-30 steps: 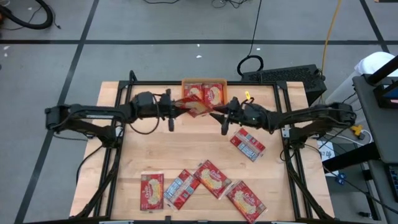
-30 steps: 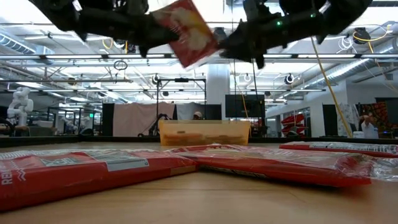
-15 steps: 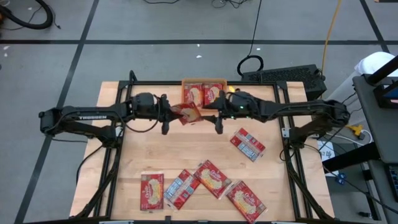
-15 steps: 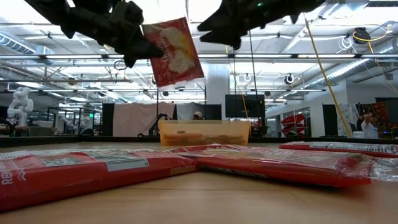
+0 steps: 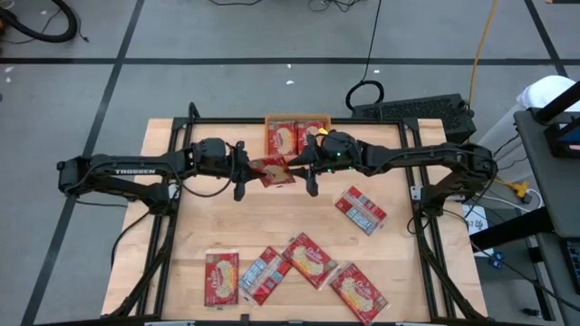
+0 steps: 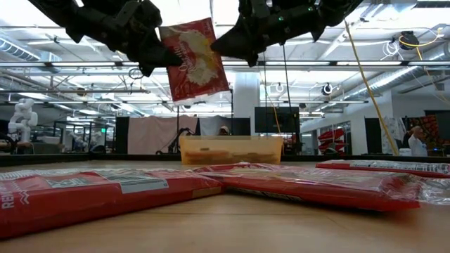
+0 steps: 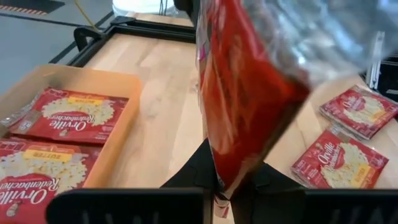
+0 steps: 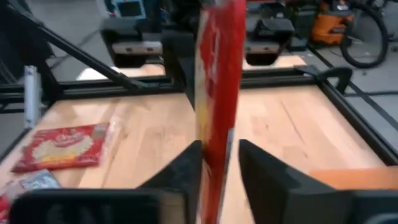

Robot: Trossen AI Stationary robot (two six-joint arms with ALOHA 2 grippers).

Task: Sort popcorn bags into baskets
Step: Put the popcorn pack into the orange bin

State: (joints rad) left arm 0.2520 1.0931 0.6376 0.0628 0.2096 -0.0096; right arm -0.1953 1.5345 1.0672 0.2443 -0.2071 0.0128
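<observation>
A red popcorn bag (image 5: 272, 169) hangs on edge in the air between my two grippers, just in front of the orange basket (image 5: 296, 119). The basket stands at the table's far edge with two bags lying flat inside. My left gripper (image 5: 246, 170) is shut on the hanging bag's left end. My right gripper (image 5: 308, 166) is open at the bag's right end, one finger (image 8: 186, 171) on each side of the bag (image 8: 217, 74). In the low view the bag (image 6: 193, 60) shows its popcorn picture. My left gripper pinches the bag's left end (image 7: 225, 182) between its two fingers, coming nearly level from the table's left. The bag stands on edge, lifted clear of the table and reaching away from the fingers. I cannot tell whether my right gripper touches the bag (image 8: 214, 163): a gap shows beside one finger.
Several more bags lie flat near the table's front edge (image 5: 222, 278) (image 5: 265, 274) (image 5: 311, 260) (image 5: 358, 292). One bag lies at the right (image 5: 361, 209). Bare wood stretches under the arms. A black frame borders the table.
My right gripper has moved toward the table's left and a little up, rolling, until its fingers stand around the held bag's right end. The bag in my left gripper has swung from a steep tilt to nearly upright and shifted slightly left.
</observation>
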